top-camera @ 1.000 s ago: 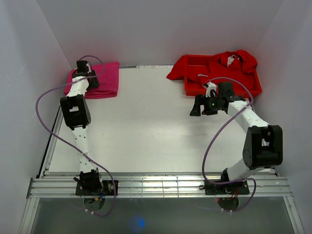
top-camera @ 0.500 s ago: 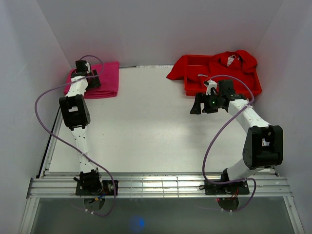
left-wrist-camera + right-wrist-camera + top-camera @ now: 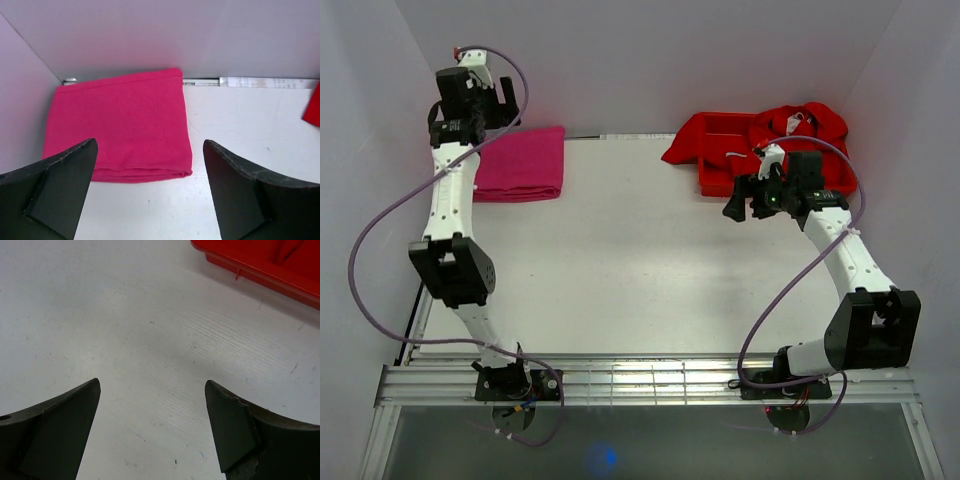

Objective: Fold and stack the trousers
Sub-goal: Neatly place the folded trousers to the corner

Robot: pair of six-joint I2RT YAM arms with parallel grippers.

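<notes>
The trousers [image 3: 520, 163] lie folded into a flat magenta-pink rectangle in the table's far left corner, against the back wall. From the left wrist they show as a neat stack [image 3: 120, 125] with its folded edge toward me. My left gripper [image 3: 480, 105] hangs high above them, open, nothing between its fingers; seen from its own wrist, the left gripper [image 3: 149, 145] is clear of the cloth. My right gripper [image 3: 738, 203] hovers open over bare table just in front of the red tray; the right wrist view shows the right gripper [image 3: 151, 384] with only table beneath it.
A red plastic tray [image 3: 720, 180] stands at the back right, with bright red garments [image 3: 800, 122] heaped in it and spilling over its left side. Its near edge [image 3: 260, 262] shows in the right wrist view. White walls close in at left, back and right.
My left gripper has lifted up and back off the folded trousers, its jaws spreading wider. The right gripper has drifted a little right, toward the tray, still open.
</notes>
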